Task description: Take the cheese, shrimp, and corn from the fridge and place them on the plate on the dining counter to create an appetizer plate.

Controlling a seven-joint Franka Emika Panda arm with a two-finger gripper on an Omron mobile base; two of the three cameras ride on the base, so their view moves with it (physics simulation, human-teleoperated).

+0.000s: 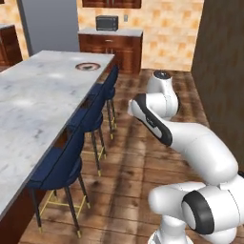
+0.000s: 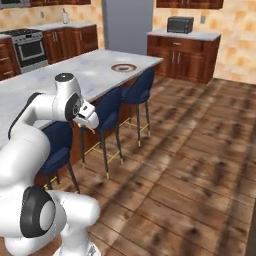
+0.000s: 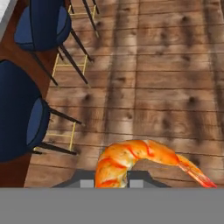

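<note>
In the hand view, the orange-pink shrimp (image 3: 131, 159) curves between the two dark fingertips of my gripper (image 3: 111, 183), which is shut on it. Below it lie a wooden floor and blue stools. In the right base view the gripper (image 2: 90, 126) hangs beside the dining counter (image 2: 95, 70), low at its edge, with a speck of orange at its tip. The plate (image 1: 87, 66) (image 2: 124, 67) lies at the far end of the marble dining counter (image 1: 38, 105), well ahead of the gripper. The tall grey fridge (image 2: 127, 22) (image 1: 47, 24) stands beyond the counter. Cheese and corn are out of view.
Blue stools (image 1: 62, 167) (image 2: 107, 112) line the counter's near side, right under the hand. A stove (image 2: 29, 47) stands at the back left, and a microwave (image 2: 180, 24) sits on the rear wall counter. Open wood floor (image 2: 190, 165) stretches to the right. A dark wall panel (image 1: 221, 71) rises at far right.
</note>
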